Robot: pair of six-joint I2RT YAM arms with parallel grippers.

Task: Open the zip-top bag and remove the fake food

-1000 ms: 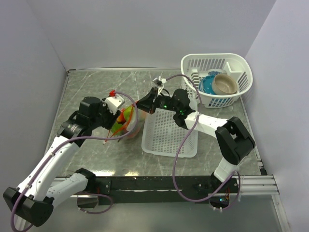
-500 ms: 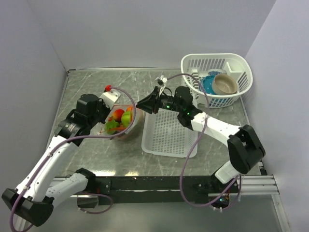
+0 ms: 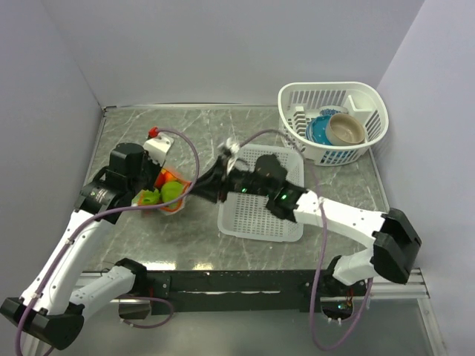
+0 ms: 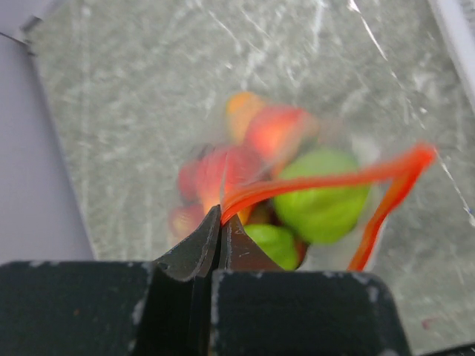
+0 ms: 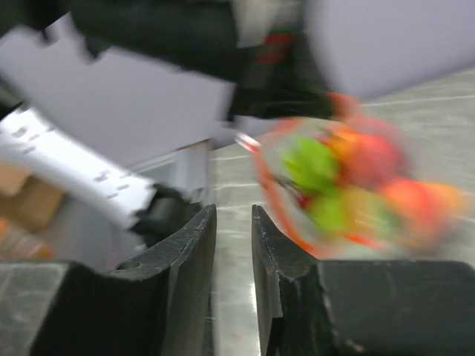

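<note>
The zip-top bag [image 3: 169, 199] hangs left of centre, clear with an orange-red zip strip. My left gripper [image 3: 151, 187] is shut on one side of that strip [image 4: 297, 185]; the strip's mouth loops open toward the right in the left wrist view. The fake food [image 4: 323, 200], green, red and orange pieces, sits inside the bag. My right gripper [image 3: 193, 190] reaches in from the right, just beside the bag. In the right wrist view its jaws [image 5: 232, 215] stand slightly apart with nothing between them, and the blurred bag [image 5: 334, 185] lies to their right.
A white slotted tray [image 3: 260, 215] lies at centre right under the right arm. A white basket [image 3: 371, 100] at the back right holds a blue bowl [image 3: 319, 130] and a beige bowl [image 3: 345, 130]. A grey wall runs along the left.
My left gripper has carried the bag left and slightly up. My right gripper has followed it leftward and toward the near edge, and now sits beside the bag with jaws apart.
</note>
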